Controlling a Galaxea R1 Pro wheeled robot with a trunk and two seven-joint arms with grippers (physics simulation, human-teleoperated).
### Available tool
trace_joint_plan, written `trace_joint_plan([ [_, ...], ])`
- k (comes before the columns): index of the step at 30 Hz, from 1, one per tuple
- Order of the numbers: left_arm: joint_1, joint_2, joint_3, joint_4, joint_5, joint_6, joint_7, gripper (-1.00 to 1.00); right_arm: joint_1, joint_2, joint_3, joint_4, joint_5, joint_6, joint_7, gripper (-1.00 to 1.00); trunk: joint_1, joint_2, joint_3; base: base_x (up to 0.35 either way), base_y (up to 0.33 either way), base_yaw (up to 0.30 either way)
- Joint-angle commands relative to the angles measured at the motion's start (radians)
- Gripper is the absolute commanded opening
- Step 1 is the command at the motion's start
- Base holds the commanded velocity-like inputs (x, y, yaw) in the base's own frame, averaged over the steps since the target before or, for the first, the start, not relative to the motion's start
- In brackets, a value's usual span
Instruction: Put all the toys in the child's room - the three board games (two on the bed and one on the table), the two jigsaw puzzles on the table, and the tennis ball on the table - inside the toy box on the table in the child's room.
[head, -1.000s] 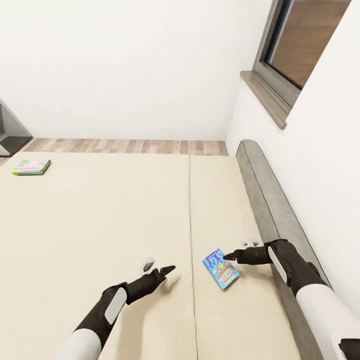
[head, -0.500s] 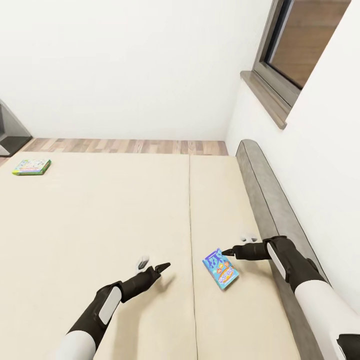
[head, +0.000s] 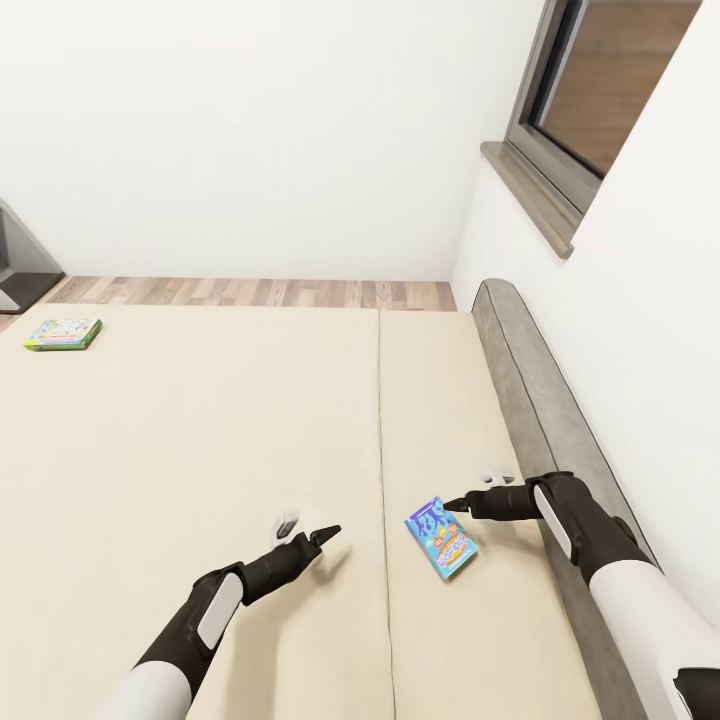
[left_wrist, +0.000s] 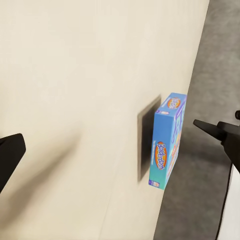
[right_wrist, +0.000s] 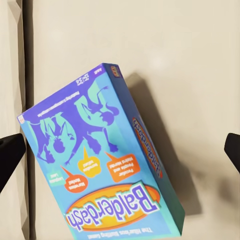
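I've got the right gripper (head: 468, 493) hovering just above the top edge of the blue Balderdash board game (head: 441, 538), jaws spread wide, nothing in them. Game lies flat on the bed (head: 180, 430), near the grey headboard (head: 530, 390). Left gripper (head: 305, 527) hangs over bare mattress, also released. 2nd board game (head: 63, 333) sits at the bed's far left corner, well apart.

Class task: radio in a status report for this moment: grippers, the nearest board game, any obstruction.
Both grippers open, left, right beside blue Balderdash box. Box flat on bed, ungrasped. Second board game at far corner. Nothing blocking.
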Motion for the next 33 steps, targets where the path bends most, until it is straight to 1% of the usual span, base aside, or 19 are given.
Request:
trace_joint_plan([
  [1,0.000,-0.001,0.005,0.000,0.003,0.008,-0.002,1.00,0.000,-0.001,0.003,-0.001,0.000,0.004,0.002,1.00,0.000,0.000,-0.001,0.000,0.000,0.000],
  [26,-0.001,-0.001,0.005,0.000,0.003,0.008,-0.002,1.00,0.000,-0.002,0.003,-0.001,0.000,0.004,0.002,1.00,0.000,0.000,-0.001,0.000,0.000,0.000],
  [33,-0.003,-0.003,-0.004,-0.034,0.002,0.007,-0.003,1.00,0.017,0.019,-0.001,-0.032,0.001,-0.011,0.025,1.00,0.000,0.000,-0.001,0.000,0.000,0.000],
])
